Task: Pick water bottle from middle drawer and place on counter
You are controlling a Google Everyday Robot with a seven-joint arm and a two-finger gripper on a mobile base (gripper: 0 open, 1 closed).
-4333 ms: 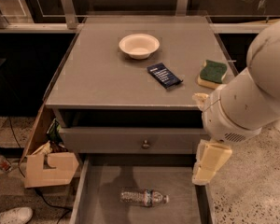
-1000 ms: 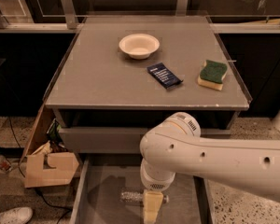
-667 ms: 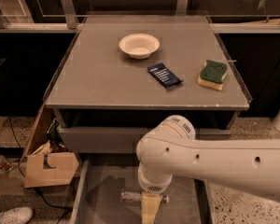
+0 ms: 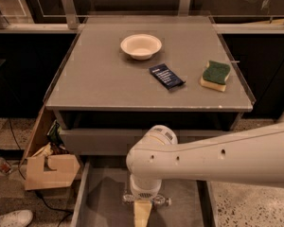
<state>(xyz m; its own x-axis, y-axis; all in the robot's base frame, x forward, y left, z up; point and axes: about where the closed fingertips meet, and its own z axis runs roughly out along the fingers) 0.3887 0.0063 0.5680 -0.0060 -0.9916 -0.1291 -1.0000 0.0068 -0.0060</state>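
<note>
The water bottle [image 4: 162,201] lies on its side on the floor of the open middle drawer [image 4: 104,200], at the bottom of the camera view. Only its two ends show, on either side of my wrist. My gripper [image 4: 142,213] hangs straight down over the bottle's middle and reaches down to it at the lower edge of the view. My white arm crosses in from the right and hides the bottle's label band. The counter [image 4: 104,74] is the grey cabinet top above the drawer.
On the counter stand a white bowl [image 4: 141,46], a dark blue packet [image 4: 166,76] and a green and yellow sponge [image 4: 215,75]. A closed drawer front [image 4: 99,141] sits above the open drawer. A cardboard box [image 4: 49,170] stands on the floor at the left.
My arm has swung from the right of the drawer to over the bottle. In the last second it has shifted slightly left and sunk lower onto the bottle.
</note>
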